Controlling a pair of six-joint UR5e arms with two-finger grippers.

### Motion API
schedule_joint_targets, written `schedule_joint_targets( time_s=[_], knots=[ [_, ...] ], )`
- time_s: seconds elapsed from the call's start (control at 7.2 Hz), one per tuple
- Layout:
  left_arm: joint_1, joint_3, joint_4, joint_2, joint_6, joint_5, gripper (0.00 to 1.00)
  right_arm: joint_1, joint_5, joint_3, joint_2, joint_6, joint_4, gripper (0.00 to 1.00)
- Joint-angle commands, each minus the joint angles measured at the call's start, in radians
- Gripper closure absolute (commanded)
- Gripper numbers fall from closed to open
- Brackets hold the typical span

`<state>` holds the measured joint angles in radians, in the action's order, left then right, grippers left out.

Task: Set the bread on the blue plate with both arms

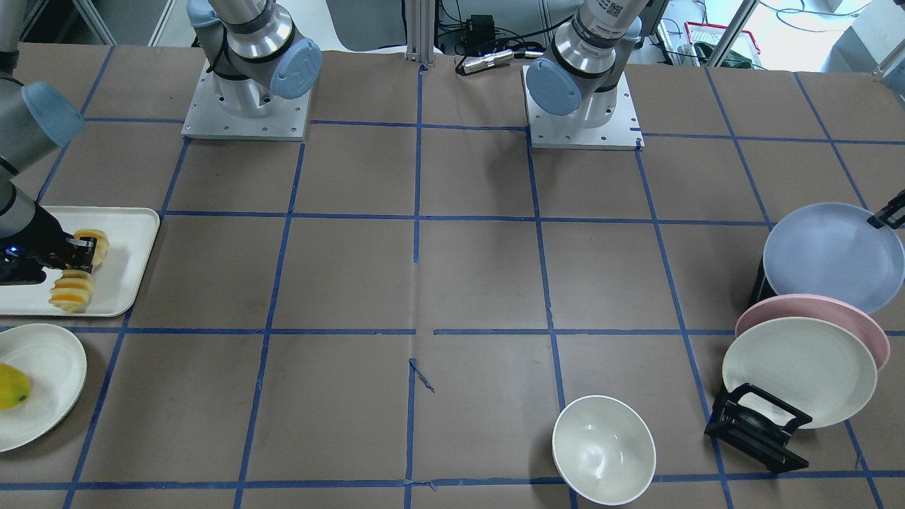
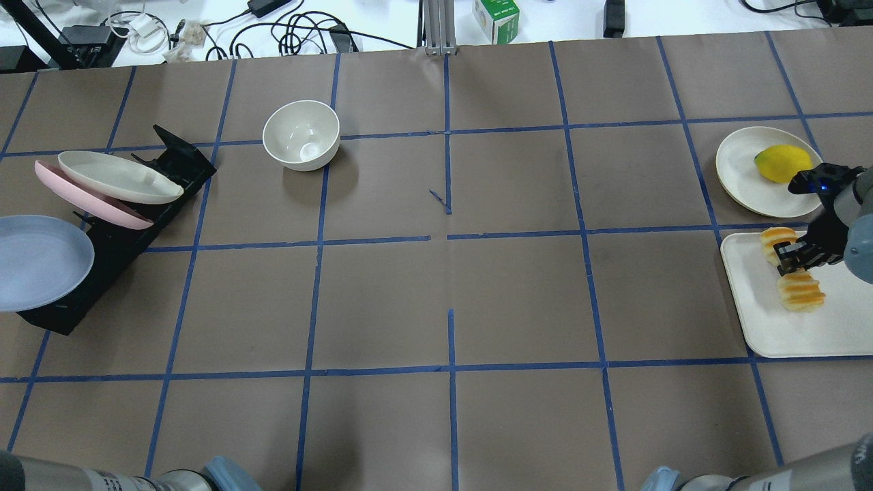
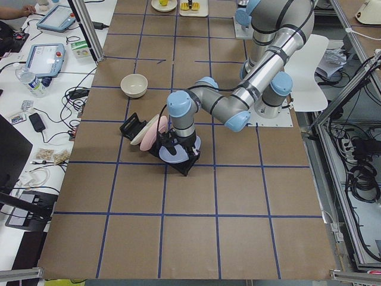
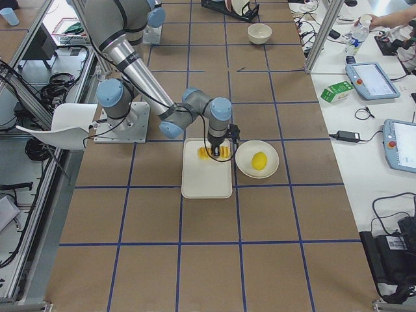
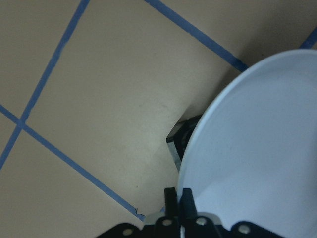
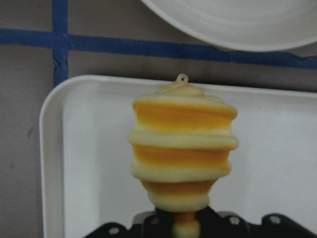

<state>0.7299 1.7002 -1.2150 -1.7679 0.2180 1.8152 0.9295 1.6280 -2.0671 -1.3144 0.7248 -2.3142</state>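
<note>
The bread (image 2: 799, 292) lies on a white tray (image 2: 784, 334) at the table's right end. My right gripper (image 2: 791, 262) is closing on its middle, so both ends stick out; the right wrist view shows the ridged loaf (image 6: 181, 153) between the fingers. It also shows in the front view (image 1: 71, 290) with the gripper (image 1: 81, 258) across it. The blue plate (image 2: 41, 262) is held tilted above the near end of a black rack (image 2: 123, 232). My left gripper (image 5: 179, 196) is shut on the plate's rim (image 5: 257, 148); its fingers show at the plate's edge (image 1: 877, 220).
A pink plate (image 2: 82, 198) and a cream-white plate (image 2: 116, 177) lean in the same rack. A white bowl (image 2: 301, 134) stands at mid-left. A yellow fruit (image 2: 781, 164) lies on a small white plate (image 2: 740, 170) just beyond the tray.
</note>
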Motion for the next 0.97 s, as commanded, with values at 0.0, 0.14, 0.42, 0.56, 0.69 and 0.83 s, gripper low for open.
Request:
schedule_joint_targets(
  time_s=[0.0,0.14,0.42,0.56,0.69,0.83],
  knots=[
    [0.017,-0.036,-0.197,0.132,0.001,0.015,1.00,0.017,-0.002,0.019,-0.035,-0.004,0.015,1.00],
    [0.061,-0.037,-0.284,0.183,-0.026,-0.049,1.00,0.023,-0.002,0.022,-0.040,-0.007,0.015,1.00],
    [0.193,-0.039,-0.359,0.240,-0.092,-0.108,1.00,0.028,-0.003,0.047,-0.045,-0.013,0.018,1.00],
    [0.283,-0.039,-0.376,0.257,-0.089,-0.157,1.00,0.052,-0.002,0.091,-0.052,-0.019,0.085,1.00],
    [0.402,-0.039,-0.386,0.268,-0.092,-0.204,1.00,0.075,-0.002,0.164,-0.066,-0.049,0.175,1.00],
    [0.542,-0.040,-0.371,0.260,-0.091,-0.302,1.00,0.116,-0.002,0.232,-0.071,-0.056,0.250,1.00]
  ],
)
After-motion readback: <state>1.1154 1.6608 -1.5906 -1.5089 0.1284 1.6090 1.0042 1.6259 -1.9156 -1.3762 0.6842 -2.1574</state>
